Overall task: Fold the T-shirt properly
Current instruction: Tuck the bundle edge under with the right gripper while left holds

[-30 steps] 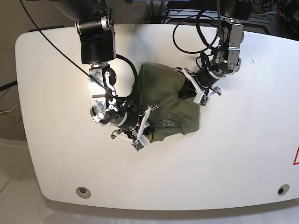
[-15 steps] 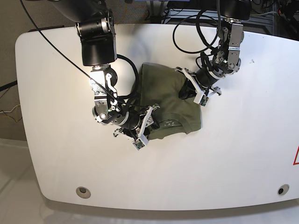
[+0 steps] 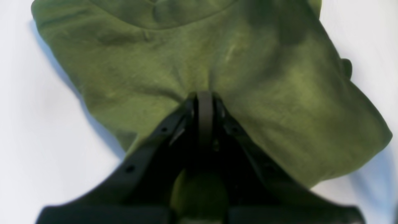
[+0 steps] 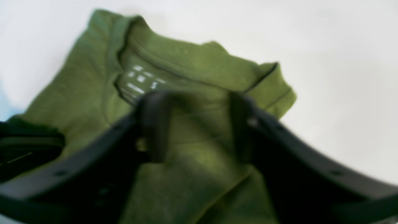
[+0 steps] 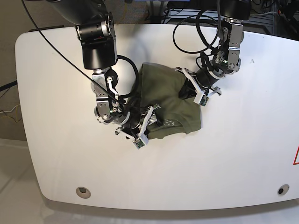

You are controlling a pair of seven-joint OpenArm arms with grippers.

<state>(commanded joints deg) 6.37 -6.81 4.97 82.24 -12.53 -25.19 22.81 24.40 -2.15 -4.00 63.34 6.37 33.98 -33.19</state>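
An olive-green T-shirt lies bunched on a white tabletop, its printed neck label showing near the edge closest to the two round holes in the table. At the shirt's left edge in the base view, the right gripper stands over the collar end with its fingers spread apart, with no cloth clearly between them. On the shirt's opposite side, the left gripper has its fingertips together at the fabric, pinching a gathered ridge of the shirt. Black cables loop beside both arms, one crossing the tabletop's far left. The right arm covers part of the shirt's left side; the right wrist view is blurred at the fingers, and the left wrist view leaves the pinched cloth dark.
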